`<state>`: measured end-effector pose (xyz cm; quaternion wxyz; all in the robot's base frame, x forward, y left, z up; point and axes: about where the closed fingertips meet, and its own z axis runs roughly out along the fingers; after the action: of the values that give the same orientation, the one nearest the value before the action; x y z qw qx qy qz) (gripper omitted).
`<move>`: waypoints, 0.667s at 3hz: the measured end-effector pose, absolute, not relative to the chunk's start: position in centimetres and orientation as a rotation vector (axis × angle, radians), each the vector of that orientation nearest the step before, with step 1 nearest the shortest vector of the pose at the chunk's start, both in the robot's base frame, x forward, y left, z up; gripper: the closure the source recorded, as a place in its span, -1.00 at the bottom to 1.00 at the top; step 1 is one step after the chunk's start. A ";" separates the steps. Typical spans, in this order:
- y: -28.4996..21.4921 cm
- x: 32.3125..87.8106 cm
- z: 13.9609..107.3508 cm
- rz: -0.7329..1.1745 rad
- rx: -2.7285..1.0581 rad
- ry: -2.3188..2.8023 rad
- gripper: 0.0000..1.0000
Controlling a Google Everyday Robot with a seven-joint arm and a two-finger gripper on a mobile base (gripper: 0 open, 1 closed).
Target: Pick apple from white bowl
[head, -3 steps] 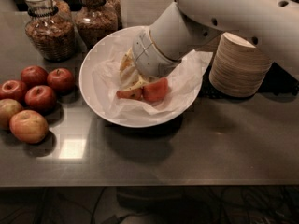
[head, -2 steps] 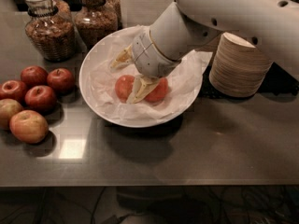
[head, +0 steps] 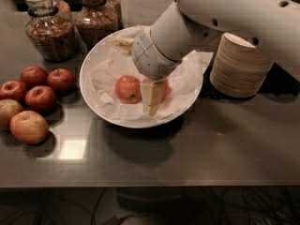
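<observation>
Hanging elbow-bent over white bowl, claw right beside apple, spread fully open.

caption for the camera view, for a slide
Gripper over the white bowl, partly hiding the red apple beside a mottled apple.

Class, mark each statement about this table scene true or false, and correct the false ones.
1. The gripper is down in the white bowl. True.
2. The white bowl holds three apples. False: two show, the apple partly behind one of the fingers, and the mottled apple beside it.
3. Six loose apples lie on the table at the picture's left. True.
4. The stacked beige bowls sit inside the white bowl. False: they stand on the table beside it.
5. Two glass jars stand behind the white bowl. True.
</observation>
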<state>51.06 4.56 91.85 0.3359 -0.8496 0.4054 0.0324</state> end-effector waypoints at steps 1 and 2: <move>3.1 53.0 90.7 0.093 -2.165 1.132 -1.00; 1.7 55.2 89.8 0.095 -2.122 1.201 -1.00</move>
<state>55.19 1.72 89.83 0.3434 -0.8168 0.4621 0.0367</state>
